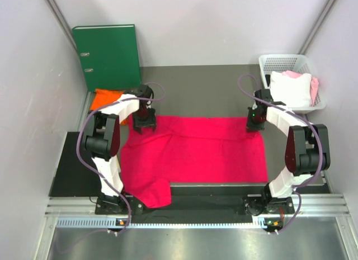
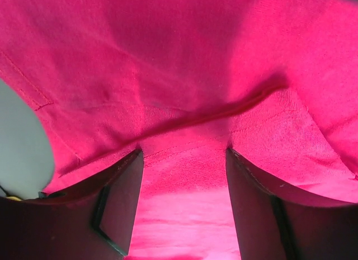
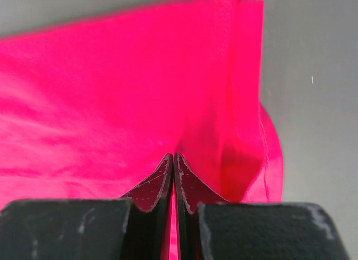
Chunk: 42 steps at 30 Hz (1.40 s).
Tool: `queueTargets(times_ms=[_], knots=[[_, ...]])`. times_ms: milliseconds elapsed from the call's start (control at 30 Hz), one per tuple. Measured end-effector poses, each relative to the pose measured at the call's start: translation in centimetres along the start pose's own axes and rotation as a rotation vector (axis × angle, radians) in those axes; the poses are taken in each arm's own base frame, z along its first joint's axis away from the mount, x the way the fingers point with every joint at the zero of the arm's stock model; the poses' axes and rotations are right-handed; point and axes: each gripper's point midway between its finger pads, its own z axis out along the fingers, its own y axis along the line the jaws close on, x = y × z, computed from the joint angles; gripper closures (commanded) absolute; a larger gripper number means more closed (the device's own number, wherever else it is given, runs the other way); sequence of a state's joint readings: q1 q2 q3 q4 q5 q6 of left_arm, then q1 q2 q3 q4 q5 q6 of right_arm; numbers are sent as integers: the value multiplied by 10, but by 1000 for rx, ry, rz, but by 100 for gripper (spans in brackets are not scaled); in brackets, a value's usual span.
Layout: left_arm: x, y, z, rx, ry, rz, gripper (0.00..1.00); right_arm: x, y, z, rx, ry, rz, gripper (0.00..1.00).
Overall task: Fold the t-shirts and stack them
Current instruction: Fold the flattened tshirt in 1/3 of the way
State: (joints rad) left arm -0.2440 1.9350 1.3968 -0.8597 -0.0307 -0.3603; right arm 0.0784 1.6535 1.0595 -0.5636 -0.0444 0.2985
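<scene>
2 far corners of crimson t-shirt under grasp, cloth flat on table | step: pickup for fold | right gripper clenched on edge | left gripper parted astride cloth ridge | next: needs left pinch, then even lift

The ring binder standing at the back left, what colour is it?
The ring binder is dark green. The top external view shows it best.
</scene>
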Motion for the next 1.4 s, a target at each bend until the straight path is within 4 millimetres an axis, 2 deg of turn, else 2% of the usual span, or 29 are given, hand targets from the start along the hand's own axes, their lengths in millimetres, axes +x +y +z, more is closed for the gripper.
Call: queueTargets(times_ms=[200, 400, 500, 633, 667, 700, 733, 800, 833, 1000, 1033, 1067, 1133, 1167, 1200, 1300, 1400], knots=[[-6, -1, 2, -3, -23, -8, 29, 19, -10, 0, 41, 61, -6, 99], [-19, -6, -1, 14, -65, -13, 30, 19, -11, 1, 46, 64, -7, 99], [-28, -10, -5, 24, -93, -13, 37, 21, -12, 3, 49, 72, -7, 99], [-32, -14, 5, 27, -83, -8, 44, 23, -12, 5, 52, 84, -8, 99], [-31, -15, 9, 24, -72, -5, 48, 24, -13, 6, 53, 87, -9, 99], [-30, -15, 13, 23, -64, -2, 66, 24, -13, 7, 53, 90, -11, 99], [-30, -17, 15, 28, -58, 0, 74, 25, -13, 7, 53, 92, -13, 99], [-31, -20, 14, 34, -62, 4, 97, 25, -13, 8, 53, 94, -15, 99], [-30, -22, 14, 37, -63, 3, 100, 25, -13, 8, 54, 95, -15, 99], [-29, -25, 12, 23, -71, 24, 100, 25, -13, 9, 54, 98, -15, 99], [-28, -24, 10, 18, -70, 27, 97, 26, -13, 9, 53, 99, -15, 98], [-26, -24, 8, 12, -69, 29, 87, 25, -13, 9, 53, 98, -15, 98], [-24, -21, 0, -3, -72, 34, 76, 26, -13, 9, 50, 99, -15, 99], [-23, -20, -5, -9, -76, 33, 58, 26, -12, 9, 49, 99, -15, 98], [-22, -18, -13, -15, -82, 31, 54, 26, -12, 9, 47, 100, -15, 98], [-21, -14, -32, -25, -109, 34, 52, 26, -11, 9, 44, 101, -15, 98], [-19, -11, -41, -28, -125, 32, 53, 27, -11, 11, 40, 106, -14, 98]])
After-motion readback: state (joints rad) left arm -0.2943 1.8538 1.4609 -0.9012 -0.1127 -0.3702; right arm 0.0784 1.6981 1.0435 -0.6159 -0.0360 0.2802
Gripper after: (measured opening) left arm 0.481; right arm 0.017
